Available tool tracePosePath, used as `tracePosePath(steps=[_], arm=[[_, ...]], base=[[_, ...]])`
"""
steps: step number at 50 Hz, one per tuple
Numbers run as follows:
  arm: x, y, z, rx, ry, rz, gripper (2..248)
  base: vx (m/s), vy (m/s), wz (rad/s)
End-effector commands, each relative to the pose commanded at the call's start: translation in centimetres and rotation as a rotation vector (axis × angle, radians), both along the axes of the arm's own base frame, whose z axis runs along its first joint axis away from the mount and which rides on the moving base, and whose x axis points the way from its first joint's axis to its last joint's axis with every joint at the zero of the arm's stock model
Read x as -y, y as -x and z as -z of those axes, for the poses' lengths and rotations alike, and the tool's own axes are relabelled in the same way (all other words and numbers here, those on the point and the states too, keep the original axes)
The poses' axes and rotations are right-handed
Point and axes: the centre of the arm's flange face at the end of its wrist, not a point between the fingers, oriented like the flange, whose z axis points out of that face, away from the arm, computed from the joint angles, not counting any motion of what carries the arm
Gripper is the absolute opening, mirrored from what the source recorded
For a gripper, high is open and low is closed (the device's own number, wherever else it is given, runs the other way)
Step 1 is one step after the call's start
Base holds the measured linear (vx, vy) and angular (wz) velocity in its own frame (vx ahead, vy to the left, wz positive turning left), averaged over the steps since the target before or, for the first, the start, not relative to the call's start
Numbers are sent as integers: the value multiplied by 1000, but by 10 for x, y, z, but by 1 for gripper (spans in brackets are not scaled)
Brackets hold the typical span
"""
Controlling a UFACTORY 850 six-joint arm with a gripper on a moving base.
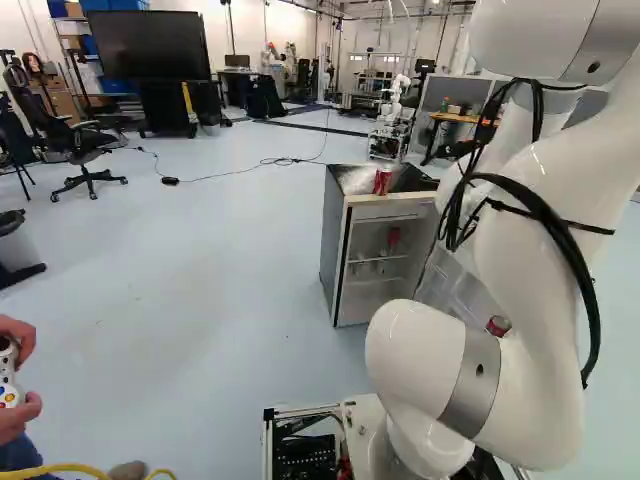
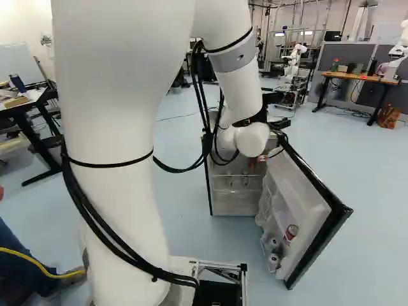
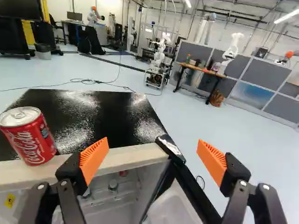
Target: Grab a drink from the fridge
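1. Jaws (image 3: 153, 151): standing wide apart, nothing between the pads; fridge top (image 3: 93, 112) lies ahead.
2. Red drink can (image 3: 29, 135): upright on the fridge top, near its front edge, outside the jaws to one side.
3. Fridge (image 1: 335, 245): door (image 2: 284, 182) open; a red item (image 1: 393, 238) on an inner shelf, identity uncertain.
4. Door rack: red can (image 2: 291, 233), with two pale round-ended items (image 2: 274, 259) beside it.

A black cable (image 3: 87, 81) snakes over the floor (image 1: 180, 270) (a black office chair (image 1: 82, 143) stands nearby).
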Motion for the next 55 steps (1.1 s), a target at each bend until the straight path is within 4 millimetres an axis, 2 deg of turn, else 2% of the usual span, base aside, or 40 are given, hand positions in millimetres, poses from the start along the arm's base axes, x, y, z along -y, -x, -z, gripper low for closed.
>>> tracePosePath(steps=[25, 55], arm=[[42, 20, -13, -96, -47, 158, 247], [92, 32, -27, -198, -125, 320, 247]], base=[[0, 0, 0], [0, 0, 0]])
